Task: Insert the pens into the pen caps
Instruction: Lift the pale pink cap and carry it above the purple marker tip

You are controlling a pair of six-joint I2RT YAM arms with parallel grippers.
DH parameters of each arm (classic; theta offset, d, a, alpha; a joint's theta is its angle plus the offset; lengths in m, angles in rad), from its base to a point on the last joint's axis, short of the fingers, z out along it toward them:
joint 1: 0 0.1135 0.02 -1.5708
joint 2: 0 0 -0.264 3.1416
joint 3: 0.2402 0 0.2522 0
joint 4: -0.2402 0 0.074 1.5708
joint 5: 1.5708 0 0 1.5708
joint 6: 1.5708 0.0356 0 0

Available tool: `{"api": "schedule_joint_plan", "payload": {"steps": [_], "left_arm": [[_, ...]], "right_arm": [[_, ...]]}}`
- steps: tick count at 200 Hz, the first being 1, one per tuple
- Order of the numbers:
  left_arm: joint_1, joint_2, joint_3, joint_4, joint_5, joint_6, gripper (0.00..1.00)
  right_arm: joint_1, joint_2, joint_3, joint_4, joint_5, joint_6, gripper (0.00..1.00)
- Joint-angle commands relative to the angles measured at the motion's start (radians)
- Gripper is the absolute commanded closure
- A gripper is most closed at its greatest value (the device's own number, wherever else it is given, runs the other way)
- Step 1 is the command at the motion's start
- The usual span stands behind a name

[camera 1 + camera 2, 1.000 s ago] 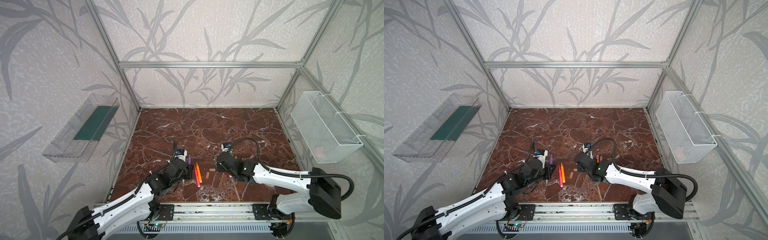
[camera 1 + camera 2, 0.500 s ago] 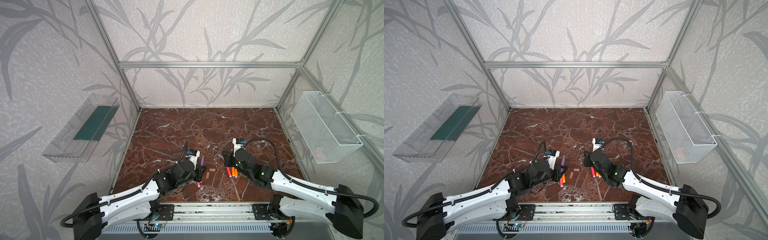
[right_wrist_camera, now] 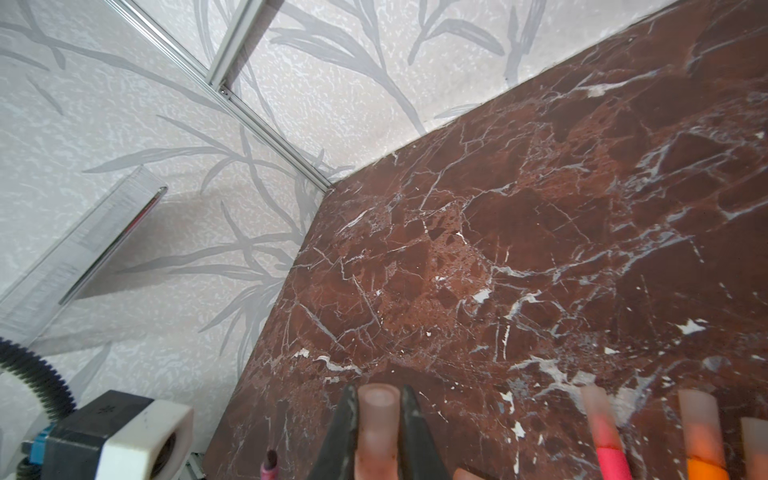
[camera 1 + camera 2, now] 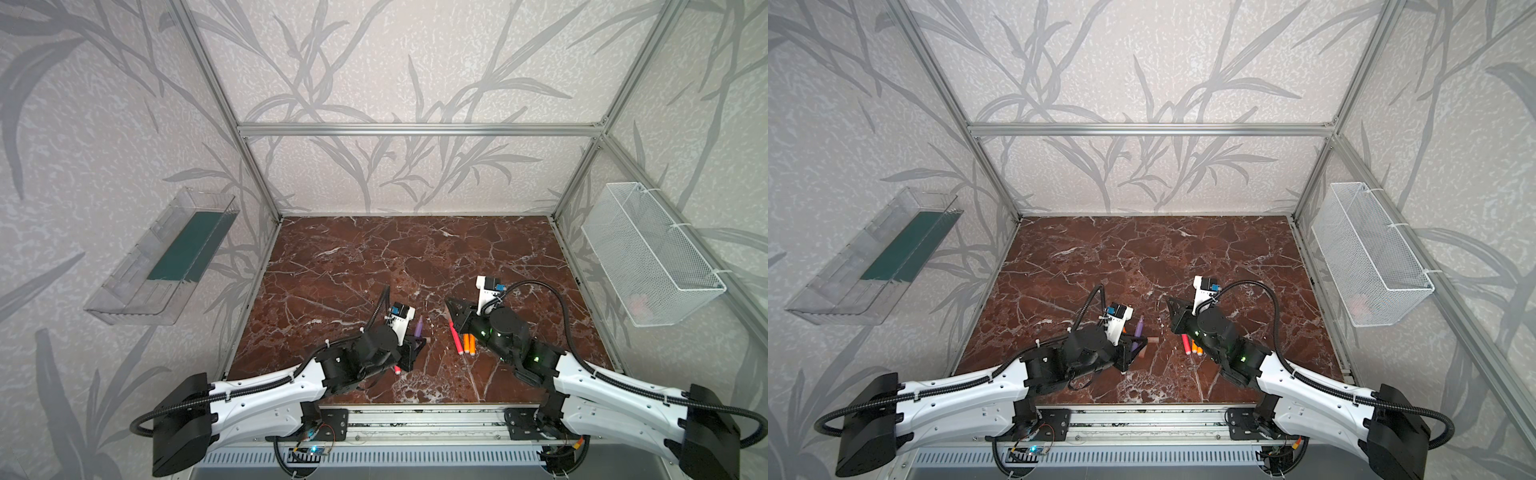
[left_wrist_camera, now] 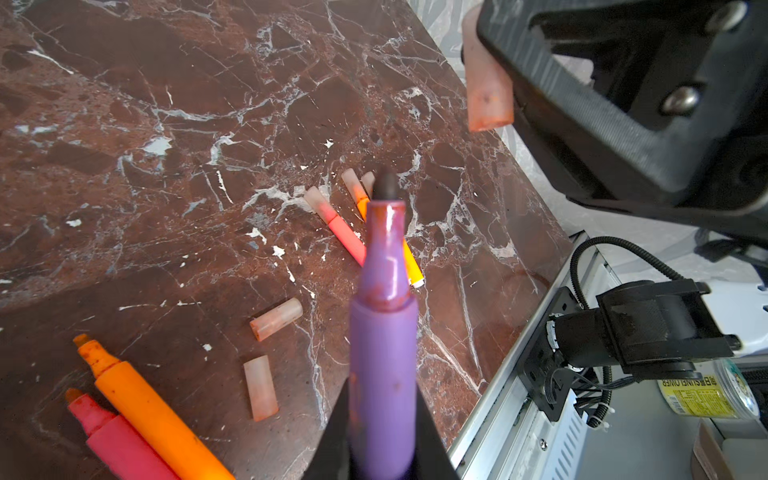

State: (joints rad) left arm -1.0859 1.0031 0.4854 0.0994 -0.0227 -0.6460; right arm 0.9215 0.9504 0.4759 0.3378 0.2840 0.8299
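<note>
While between jaws, purple pen (image 5: 382,332), seemingly cap (image 3: 378,432)

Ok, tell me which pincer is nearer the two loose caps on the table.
Left. The left pincer, gripping the purple pen, hangs right beside the loose caps; the right pincer, holding another cap, is farther back.

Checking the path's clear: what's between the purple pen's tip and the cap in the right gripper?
Nothing: in the left wrist view, only bare marble tabletop shows between purple pen and cap.
</note>
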Motion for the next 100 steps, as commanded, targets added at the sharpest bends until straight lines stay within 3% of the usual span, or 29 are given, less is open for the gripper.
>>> {"api": "schedule_joint_plan", "payload": {"steps": [1,100], "left_arm": [[-0.008,0.002,0.027,0.039,0.010,0.026,1.00],[-0.013,0.008,0.021,0.064,0.026,0.034,1.00]], "right_arm": [[-0.006,0.011,0.017,0.067,-0.025,0.007,1.00],[-0.006,0.096,0.063,0.142,-0.106,0.026,1.00]]}}
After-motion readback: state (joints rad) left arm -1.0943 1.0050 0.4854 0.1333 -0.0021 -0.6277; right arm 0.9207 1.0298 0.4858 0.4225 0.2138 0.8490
